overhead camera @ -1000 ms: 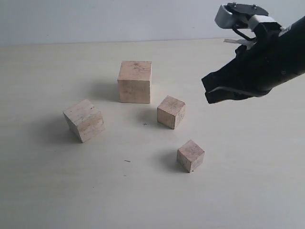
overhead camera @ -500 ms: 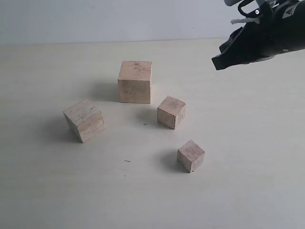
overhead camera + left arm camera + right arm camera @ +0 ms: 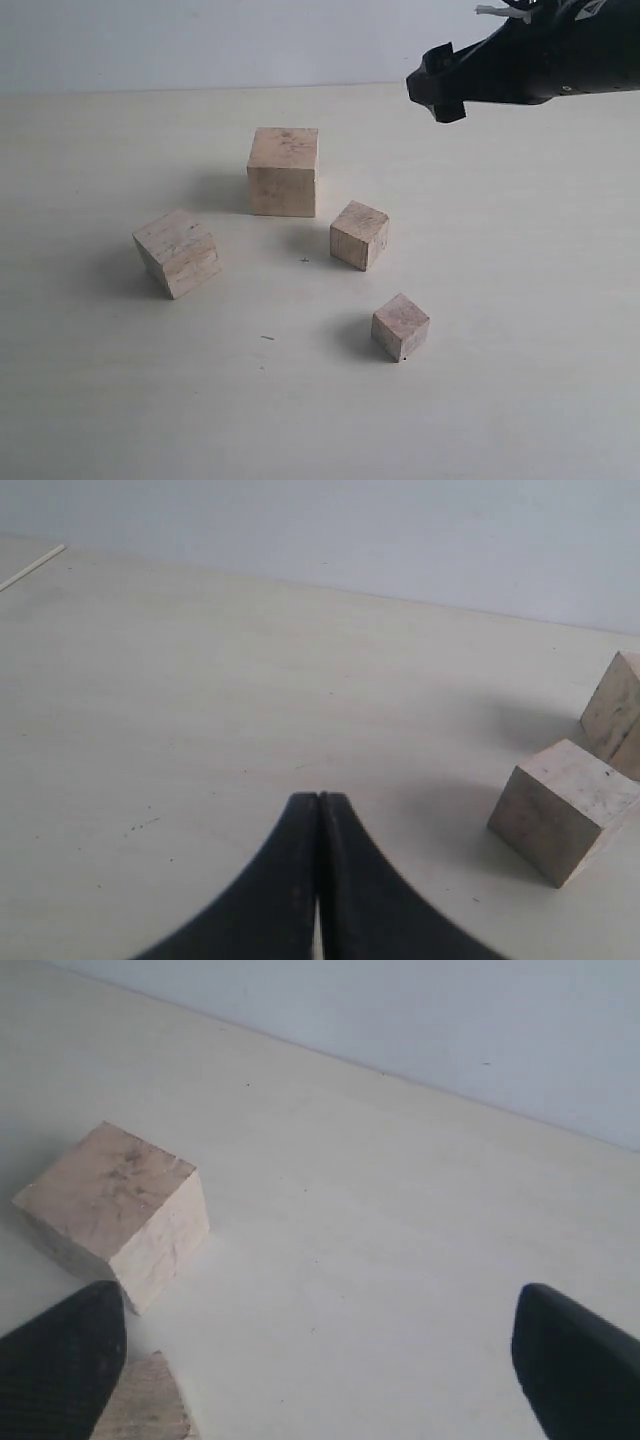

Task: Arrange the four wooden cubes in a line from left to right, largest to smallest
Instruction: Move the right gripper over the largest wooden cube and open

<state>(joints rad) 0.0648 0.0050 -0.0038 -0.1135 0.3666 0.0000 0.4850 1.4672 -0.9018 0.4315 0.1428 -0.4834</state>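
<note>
Row not yet begun: the right gripper [image 3: 438, 92] hangs wide and empty near the largest wooden cube [image 3: 283, 170], probably needing to descend onto it; left gripper [image 3: 318, 802] clenched, empty.

R arm [image 3: 540, 65]: black, matte, bulky shell w/ soft rounded edges, narrowing to a blunt, notched end. A small white strand [image 3: 492, 11] pokes out at its upper edge; cable or tie, can't tell which. R fingers [image 3: 62, 1368], wrist view: black w/ rounded tips, one showing a fine woven, carbon-type texture, the other too blurred for detail. L fingers [image 3: 297, 880]: black, smooth, matte, wide at base, outer edges curving in to thin tips.
</note>
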